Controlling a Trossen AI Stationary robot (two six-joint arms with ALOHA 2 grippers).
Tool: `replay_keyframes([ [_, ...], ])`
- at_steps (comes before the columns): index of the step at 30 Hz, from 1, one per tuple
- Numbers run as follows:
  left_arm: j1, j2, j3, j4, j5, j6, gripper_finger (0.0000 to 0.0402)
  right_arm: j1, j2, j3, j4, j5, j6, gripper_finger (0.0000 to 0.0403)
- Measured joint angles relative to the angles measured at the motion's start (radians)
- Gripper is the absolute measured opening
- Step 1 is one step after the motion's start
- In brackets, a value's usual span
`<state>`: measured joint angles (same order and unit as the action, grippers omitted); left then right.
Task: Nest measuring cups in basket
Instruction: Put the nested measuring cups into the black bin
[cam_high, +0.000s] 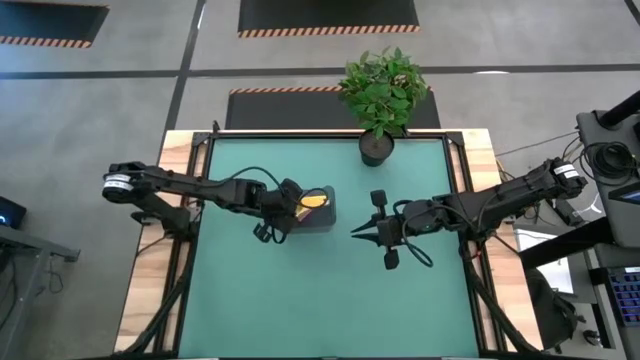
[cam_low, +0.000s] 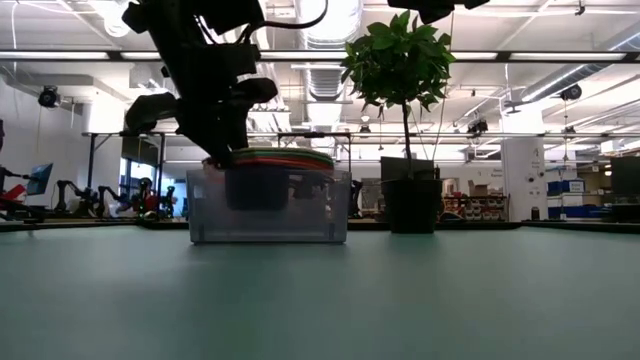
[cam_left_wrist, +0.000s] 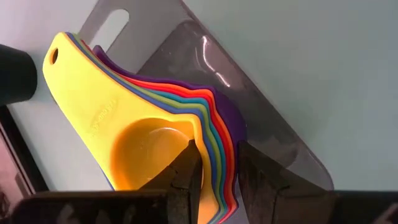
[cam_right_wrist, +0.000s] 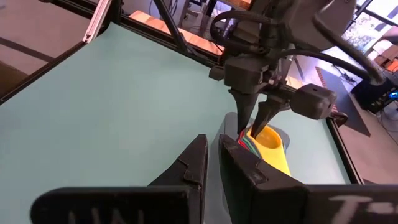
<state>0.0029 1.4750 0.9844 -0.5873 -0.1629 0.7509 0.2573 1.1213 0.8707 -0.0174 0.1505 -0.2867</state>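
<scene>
green table (cam_high: 320, 290) | nested measuring cups (cam_left_wrist: 155, 130) sit in basket (cam_high: 322, 216) near table middle | left gripper (cam_left_wrist: 214, 180) pinches the stack's rims | right gripper (cam_right_wrist: 211, 163) narrow, empty, apart

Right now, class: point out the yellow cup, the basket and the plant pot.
yellow cup (cam_left_wrist: 146, 146), left wrist view, inside its bowl.
basket (cam_low: 300, 215), low view, front wall.
plant pot (cam_high: 376, 150), high view, its rim.

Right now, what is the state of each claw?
Left claw: closed on the rims of the stacked measuring cups.
Right claw: closed, holding nothing.
</scene>
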Motion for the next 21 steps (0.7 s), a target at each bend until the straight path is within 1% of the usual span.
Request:
replay_keyframes([
  [7,0.027,0.000,-0.016,0.025,0.016,-0.003,0.0065,-0.001,0.000,-0.003,0.000,0.000,0.007,0.0028],
  [12,0.026,0.000,-0.060,0.091,0.020,-0.003,0.0065,-0.001,0.000,-0.004,0.000,0.001,0.008,0.0028],
  [15,0.027,0.000,-0.079,0.099,0.020,-0.002,0.0065,-0.001,0.000,-0.004,-0.001,0.001,0.014,0.0028],
  [21,0.027,0.004,-0.082,0.130,0.024,-0.001,0.0065,-0.001,0.000,-0.004,0.000,0.008,0.014,0.0028],
])
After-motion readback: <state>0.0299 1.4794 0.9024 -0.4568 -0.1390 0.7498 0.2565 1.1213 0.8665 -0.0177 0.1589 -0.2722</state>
